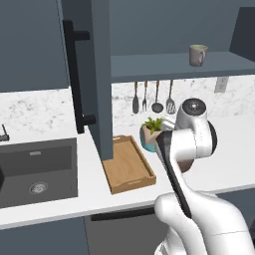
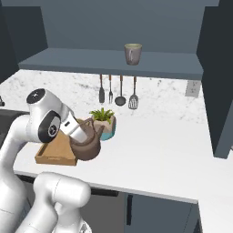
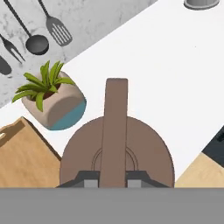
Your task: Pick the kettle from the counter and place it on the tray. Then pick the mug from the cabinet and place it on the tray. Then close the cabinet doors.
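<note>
Pincer (image 3: pixel 113 178) clamped on kettle (image 2: pixel 86 146) handle, lifted off worktop (image 2: pixel 159 150) to clear tray (image 2: pixel 57 152) rim

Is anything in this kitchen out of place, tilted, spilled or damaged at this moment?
Nothing looks spilled or damaged. The kettle hangs from the gripper by its handle, beside the tray, not set down yet. The mug stands upright on the cabinet shelf, and the plant pot is upright too.

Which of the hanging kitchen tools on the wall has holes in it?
The slotted spatula, last on the right of the four hanging utensils. The ladle beside it has a solid round bowl, and the other two are narrower.
</note>
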Robot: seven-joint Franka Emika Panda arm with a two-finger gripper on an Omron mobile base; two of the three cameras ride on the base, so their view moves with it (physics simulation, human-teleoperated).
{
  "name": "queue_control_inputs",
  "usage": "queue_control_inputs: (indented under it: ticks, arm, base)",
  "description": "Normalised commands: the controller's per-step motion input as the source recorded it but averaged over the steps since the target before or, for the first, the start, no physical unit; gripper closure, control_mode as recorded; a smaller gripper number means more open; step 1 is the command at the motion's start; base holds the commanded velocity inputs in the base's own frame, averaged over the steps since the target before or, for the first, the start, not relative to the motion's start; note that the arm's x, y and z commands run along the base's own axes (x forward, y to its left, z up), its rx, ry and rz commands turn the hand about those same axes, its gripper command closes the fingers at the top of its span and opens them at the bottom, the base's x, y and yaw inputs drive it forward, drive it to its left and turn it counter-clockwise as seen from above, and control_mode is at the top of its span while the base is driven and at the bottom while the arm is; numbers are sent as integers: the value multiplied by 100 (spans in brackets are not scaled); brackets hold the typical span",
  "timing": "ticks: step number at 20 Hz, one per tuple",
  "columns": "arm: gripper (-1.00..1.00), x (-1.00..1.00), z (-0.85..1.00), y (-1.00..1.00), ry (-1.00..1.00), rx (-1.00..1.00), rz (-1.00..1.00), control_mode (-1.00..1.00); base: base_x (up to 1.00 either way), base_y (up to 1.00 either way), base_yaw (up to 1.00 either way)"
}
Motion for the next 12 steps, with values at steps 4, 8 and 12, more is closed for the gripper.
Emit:
queue_control_inputs:
  ticks: [4, 8, 12]
  arm:
    - [100, 15, 5, 47, -10, 0, 3, -100]
    - [100, 26, 0, 54, -4, 0, 7, -100]
    - [100, 24, 1, 58, -1, 0, 10, -100]
  base:
    - [0, 0, 0]
    - [0, 0, 0]
    - [0, 0, 0]
